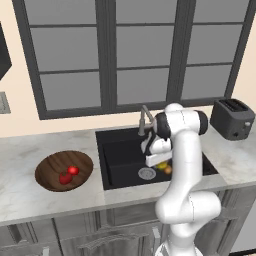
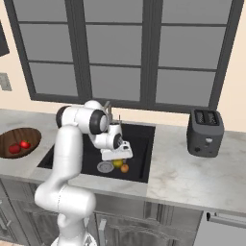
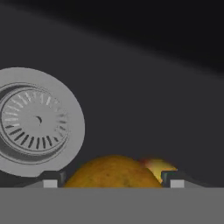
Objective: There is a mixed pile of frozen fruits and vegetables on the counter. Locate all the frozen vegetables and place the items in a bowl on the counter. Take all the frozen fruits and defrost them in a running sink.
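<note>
My gripper (image 1: pixel 159 162) (image 2: pixel 116 157) hangs low inside the black sink (image 1: pixel 120 150) (image 2: pixel 140 139), beside the round metal drain (image 1: pixel 147 173) (image 2: pixel 105 167) (image 3: pixel 35 120). It is open around the yellow-green fruit (image 3: pixel 113 173) (image 1: pixel 162 165) (image 2: pixel 117 164), which spans the gap between both fingertips. The orange fruit (image 3: pixel 158 166) (image 1: pixel 168 170) (image 2: pixel 124 168) lies on the basin floor right beside it. Two red vegetables (image 1: pixel 73 170) (image 1: pixel 65 177) (image 2: pixel 25 144) (image 2: pixel 14 148) rest in the wooden bowl (image 1: pixel 50 165) (image 2: pixel 9 137) on the counter (image 1: pixel 20 185) left of the sink.
A brushed-metal faucet (image 1: pixel 145 120) (image 2: pixel 108 110) stands at the sink's back rim, close behind my wrist. A dark toaster (image 1: pixel 232 118) (image 2: pixel 205 132) sits on the counter to the right. A large window fills the back wall.
</note>
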Available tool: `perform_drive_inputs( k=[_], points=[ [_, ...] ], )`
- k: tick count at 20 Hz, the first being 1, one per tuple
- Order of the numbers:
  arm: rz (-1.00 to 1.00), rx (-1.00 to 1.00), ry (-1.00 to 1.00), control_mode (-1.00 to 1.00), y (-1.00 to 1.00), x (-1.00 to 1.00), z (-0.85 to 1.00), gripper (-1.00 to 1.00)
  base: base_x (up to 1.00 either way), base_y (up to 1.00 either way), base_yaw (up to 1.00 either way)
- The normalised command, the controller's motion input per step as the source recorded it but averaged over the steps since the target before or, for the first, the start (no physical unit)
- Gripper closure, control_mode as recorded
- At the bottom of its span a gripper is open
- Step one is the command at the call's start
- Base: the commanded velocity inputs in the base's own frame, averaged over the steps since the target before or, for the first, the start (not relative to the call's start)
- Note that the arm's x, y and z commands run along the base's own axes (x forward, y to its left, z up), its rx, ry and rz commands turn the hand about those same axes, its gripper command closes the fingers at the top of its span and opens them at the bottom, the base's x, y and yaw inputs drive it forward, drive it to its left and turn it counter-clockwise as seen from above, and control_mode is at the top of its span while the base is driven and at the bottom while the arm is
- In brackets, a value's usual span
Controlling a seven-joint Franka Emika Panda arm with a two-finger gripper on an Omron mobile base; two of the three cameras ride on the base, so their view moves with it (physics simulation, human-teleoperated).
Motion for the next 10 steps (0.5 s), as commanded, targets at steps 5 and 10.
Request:
perform_drive_inputs(
  k=[5, 10],
  points=[
    [0.08, 0.01, -0.01, -1.0, 0.0, 0.15, -0.23, 1.0, 0.0, 0.0, 0.0],
    [0.08, 0.01, -0.03, -1.0, 0.0, -0.16, -0.04, -1.0, 0.0, 0.0, 0.0]
  ],
)
